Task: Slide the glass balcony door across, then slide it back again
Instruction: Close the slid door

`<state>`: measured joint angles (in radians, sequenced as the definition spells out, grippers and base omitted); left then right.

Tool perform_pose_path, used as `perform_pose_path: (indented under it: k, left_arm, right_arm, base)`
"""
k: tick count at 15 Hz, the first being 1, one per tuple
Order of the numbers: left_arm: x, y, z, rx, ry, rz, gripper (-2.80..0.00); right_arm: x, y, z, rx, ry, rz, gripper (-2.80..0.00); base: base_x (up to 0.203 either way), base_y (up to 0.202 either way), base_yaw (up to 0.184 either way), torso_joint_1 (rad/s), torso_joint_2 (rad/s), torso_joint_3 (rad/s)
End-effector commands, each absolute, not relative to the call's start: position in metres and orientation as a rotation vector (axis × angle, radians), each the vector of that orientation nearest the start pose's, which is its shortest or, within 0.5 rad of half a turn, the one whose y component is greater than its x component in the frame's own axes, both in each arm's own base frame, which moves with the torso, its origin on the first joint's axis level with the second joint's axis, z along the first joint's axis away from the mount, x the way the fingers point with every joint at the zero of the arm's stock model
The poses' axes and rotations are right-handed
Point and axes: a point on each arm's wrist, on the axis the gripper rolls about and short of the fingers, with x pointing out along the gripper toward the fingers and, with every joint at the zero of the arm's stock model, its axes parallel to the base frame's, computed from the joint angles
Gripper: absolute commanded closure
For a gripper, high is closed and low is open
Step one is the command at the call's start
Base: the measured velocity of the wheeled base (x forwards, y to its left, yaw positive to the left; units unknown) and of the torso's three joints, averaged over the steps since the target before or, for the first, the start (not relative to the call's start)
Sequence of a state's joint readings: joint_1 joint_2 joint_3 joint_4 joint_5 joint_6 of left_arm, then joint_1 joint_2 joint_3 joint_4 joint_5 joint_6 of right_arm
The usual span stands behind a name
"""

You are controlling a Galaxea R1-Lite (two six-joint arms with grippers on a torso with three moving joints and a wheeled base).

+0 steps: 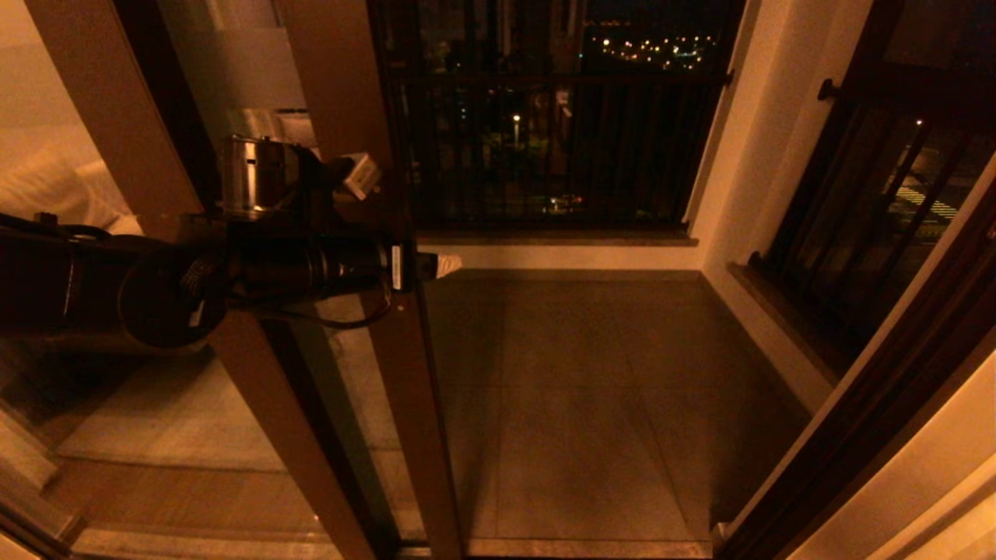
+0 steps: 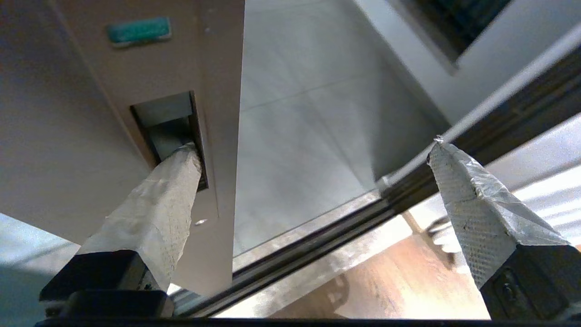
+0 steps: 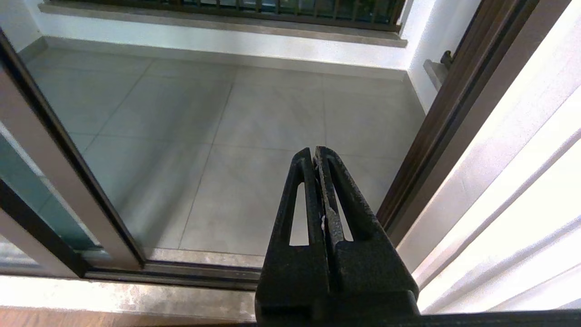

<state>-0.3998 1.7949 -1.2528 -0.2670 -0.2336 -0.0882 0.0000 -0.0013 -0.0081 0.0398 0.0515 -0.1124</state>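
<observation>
Left arm: 1, reaching level across the head view from the left side to the door's stile. Left hand point(image 2: 313, 150): its 2 tape-wrapped fingers stand wide apart; 1 finger point(image 2: 154, 213) has its tip set into the recessed pull point(image 2: 174, 136), the other hangs free on the open side of the stile, touching nothing.

Right arm: 1, parked low before the doorway. Right hand point(image 3: 315, 156): 2 black fingers pressed together, holding nothing.

Glass balcony door point(image 1: 405, 350): 1 tall clear glass panel in a dark brown frame, frosted horizontal band point(image 1: 249, 70) near its top. Long axis vertical; it stands upright in the floor track point(image 2: 313, 245), at the left of the opening, its leading stile facing the open gap toward the right. The slim recessed pull sits in that stile.

Brown-framed glass panel point(image 1: 117, 109): 1, just left of the door, overlapped by it.

Grey tiled balcony floor point(image 1: 583, 389): 1, beyond the track.

Dark metal railings point(image 1: 560, 140): 2 runs, 1 ahead, 1 at right.
</observation>
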Motion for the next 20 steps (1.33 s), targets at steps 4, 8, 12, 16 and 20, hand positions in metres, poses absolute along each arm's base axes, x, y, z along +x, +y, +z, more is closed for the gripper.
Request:
perform_pose_path:
  k: [4, 8, 12, 16, 20]
  left_arm:
    - [0.324, -0.147, 0.234, -0.056, 0.329, -0.614, -2.80]
    - [0.327, -0.160, 0.228, -0.043, 0.339, -0.607, -2.80]
    - [0.336, -0.176, 0.225, -0.039, 0.268, -0.580, -2.80]
    - [0.339, -0.183, 0.221, -0.039, 0.256, -0.585, -2.80]
    - [0.337, -0.191, 0.222, -0.038, 0.252, -0.609, -2.80]
  right_arm:
    - [-0.023, 0.001, 0.074, -0.113, 0.029, 0.055, 0.00]
    - [-0.023, 0.001, 0.074, -0.113, 0.029, 0.055, 0.00]
    - [-0.024, 0.001, 0.074, -0.113, 0.028, 0.054, 0.00]
    - [-0.023, 0.001, 0.074, -0.113, 0.029, 0.054, 0.00]
    - [-0.023, 0.001, 0.074, -0.113, 0.029, 0.054, 0.00]
  base:
    - [0.000, 0.000, 0.000, 0.000, 0.00, 0.000]
    - [0.000, 0.000, 0.000, 0.000, 0.00, 0.000]
    - [0.000, 0.000, 0.000, 0.000, 0.00, 0.000]
    - [0.000, 0.000, 0.000, 0.000, 0.00, 0.000]
    - [0.000, 0.000, 0.000, 0.000, 0.00, 0.000]
